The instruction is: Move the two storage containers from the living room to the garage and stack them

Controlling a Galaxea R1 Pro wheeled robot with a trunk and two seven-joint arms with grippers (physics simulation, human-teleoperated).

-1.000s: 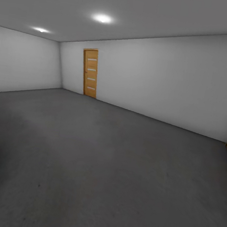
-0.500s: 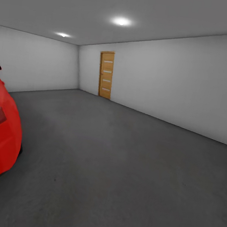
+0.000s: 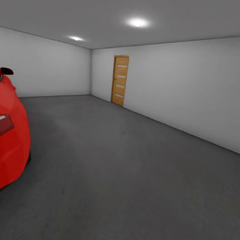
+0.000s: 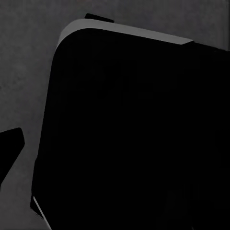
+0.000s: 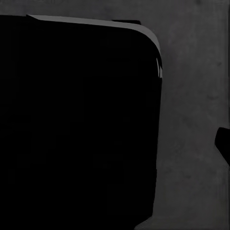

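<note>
At the lower left of the head view stands a red car [image 3: 0,146] on the dark concrete floor [image 3: 127,181] of the garage, and at upper centre a wooden door [image 3: 120,80] breaks the far white wall [image 3: 199,88]. Each wrist view looks down past a black rounded body [image 4: 134,134] at the floor; how far either end effector is open I cannot tell. I cannot place the storage containers; judging by the task, such open bins are probably light, stiff and smooth-walled, best taken by the rim.

A red car [image 3: 1,139] stands on the dark grey floor [image 3: 128,173].
</note>
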